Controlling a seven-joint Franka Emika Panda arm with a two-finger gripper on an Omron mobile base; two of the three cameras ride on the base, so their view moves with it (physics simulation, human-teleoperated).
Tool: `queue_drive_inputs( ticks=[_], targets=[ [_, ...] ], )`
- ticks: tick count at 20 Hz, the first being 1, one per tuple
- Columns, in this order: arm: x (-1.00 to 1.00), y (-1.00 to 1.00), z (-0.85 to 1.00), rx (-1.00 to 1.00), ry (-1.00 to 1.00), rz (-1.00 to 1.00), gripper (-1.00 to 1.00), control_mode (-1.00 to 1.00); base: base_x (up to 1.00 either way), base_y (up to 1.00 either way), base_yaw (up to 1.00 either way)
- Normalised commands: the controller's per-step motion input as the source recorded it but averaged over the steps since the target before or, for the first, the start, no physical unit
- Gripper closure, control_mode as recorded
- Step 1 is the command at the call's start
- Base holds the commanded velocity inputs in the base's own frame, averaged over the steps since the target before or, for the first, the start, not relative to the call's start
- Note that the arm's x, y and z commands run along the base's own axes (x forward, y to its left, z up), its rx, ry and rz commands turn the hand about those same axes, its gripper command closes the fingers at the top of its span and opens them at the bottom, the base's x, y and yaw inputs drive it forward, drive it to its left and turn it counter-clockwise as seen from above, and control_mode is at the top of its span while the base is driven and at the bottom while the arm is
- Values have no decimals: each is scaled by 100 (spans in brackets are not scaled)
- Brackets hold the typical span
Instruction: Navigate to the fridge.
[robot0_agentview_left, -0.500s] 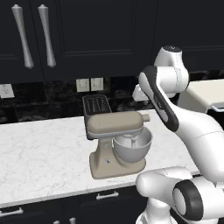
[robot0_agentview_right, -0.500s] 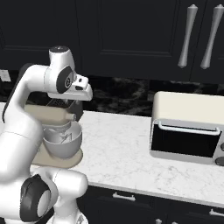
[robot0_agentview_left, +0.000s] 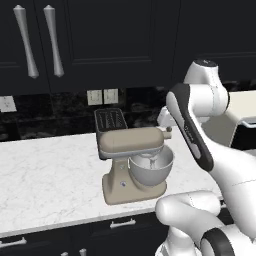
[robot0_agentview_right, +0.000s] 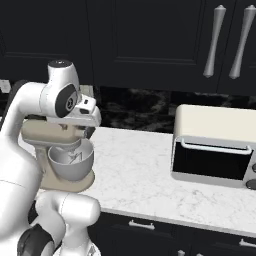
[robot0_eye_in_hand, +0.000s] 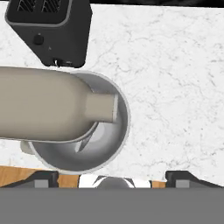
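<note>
Fridge location cannot be told from these views. The base faces a white marble tabletop (robot0_agentview_left: 50, 180) under black upper cabinets (robot0_agentview_left: 120, 45).

The tool (robot0_eye_in_hand: 113, 178) hangs over the tabletop and points down at it, directly above a beige stand mixer (robot0_agentview_left: 132, 162). Its two dark fingertips (robot0_eye_in_hand: 43, 178) stand wide apart with nothing between them, so the tool is open and empty. In the hand view the mixer's head runs across the steel bowl (robot0_eye_in_hand: 105, 144), with bare marble beyond.

The mixer stands near the front edge of the tabletop. A black two-slot toaster (robot0_agentview_left: 110, 120) sits just behind it, toward the back edge against the dark speckled backsplash. Two pale wall outlets (robot0_agentview_left: 102, 96) are set in the backsplash above the toaster.

A cream toaster oven (robot0_agentview_right: 215, 145) with a dark glass door and a horizontal bar handle stands on the same tabletop, well apart from the mixer, toward the right end.

The upper cabinets carry long silver vertical handles (robot0_agentview_left: 25, 42), one pair at upper left in the left base view. Black drawers with short silver pulls (robot0_agentview_left: 122, 223) run below the front edge.
</note>
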Motion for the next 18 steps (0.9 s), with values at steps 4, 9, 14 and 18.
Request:
queue_drive_inputs(
  ticks=[4, 9, 14, 18],
  targets=[
    [-78, 0, -46, -1, 0, 0, -100, -100, 0, 0, 0],
    [-27, 0, -20, -1, 0, 0, -100, 100, -41, 0, 0],
    [0, 0, 0, 0, 0, 0, -100, 100, -84, 0, -5],
    [0, 0, 0, 0, 0, 0, -100, 100, -82, 0, -28]
  ],
)
